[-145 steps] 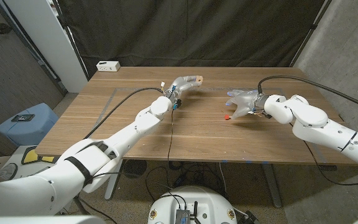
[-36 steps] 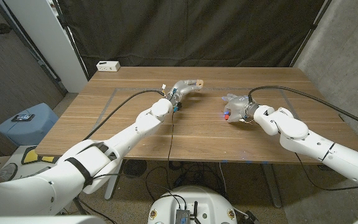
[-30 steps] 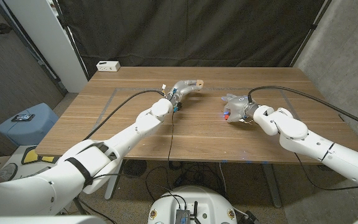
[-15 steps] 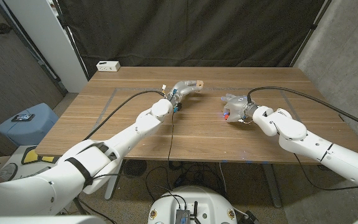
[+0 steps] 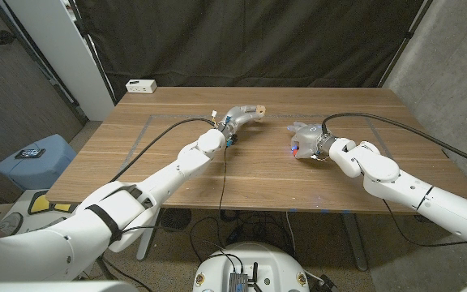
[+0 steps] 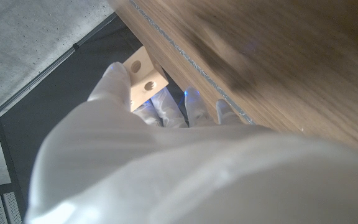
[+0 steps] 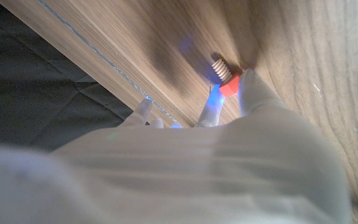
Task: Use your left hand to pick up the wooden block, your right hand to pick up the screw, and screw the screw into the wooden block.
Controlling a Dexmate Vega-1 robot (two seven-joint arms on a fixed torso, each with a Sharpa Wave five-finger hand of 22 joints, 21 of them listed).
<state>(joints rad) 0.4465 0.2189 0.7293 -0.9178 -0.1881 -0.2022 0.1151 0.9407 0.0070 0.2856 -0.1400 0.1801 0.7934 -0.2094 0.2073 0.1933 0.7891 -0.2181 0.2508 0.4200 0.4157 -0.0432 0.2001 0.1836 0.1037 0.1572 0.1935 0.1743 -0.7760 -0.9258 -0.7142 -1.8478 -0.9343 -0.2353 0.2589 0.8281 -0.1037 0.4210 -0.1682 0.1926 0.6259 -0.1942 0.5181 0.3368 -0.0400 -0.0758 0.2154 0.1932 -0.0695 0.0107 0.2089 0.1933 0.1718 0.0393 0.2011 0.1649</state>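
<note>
A wooden tabletop (image 5: 258, 174) carries the scene, with the robot's two white arms reaching across it from the near corners. The left hand (image 5: 242, 115) sits toward the far middle of the tabletop and grips the wooden block (image 5: 257, 108), which juts out past its fingertips; the left wrist view shows the pale block (image 6: 143, 79) pinched between the fingers (image 6: 114, 78), two round holes visible in its face. Well apart to the right, the right hand (image 5: 305, 139) holds the screw (image 5: 295, 148) close above the wood; in the right wrist view the screw (image 7: 224, 76) shows a red head between the fingertips (image 7: 248, 84) and a pale threaded shank pointing away from the hand. A small white box (image 5: 141, 85) lies at the tabletop's far left corner
</note>
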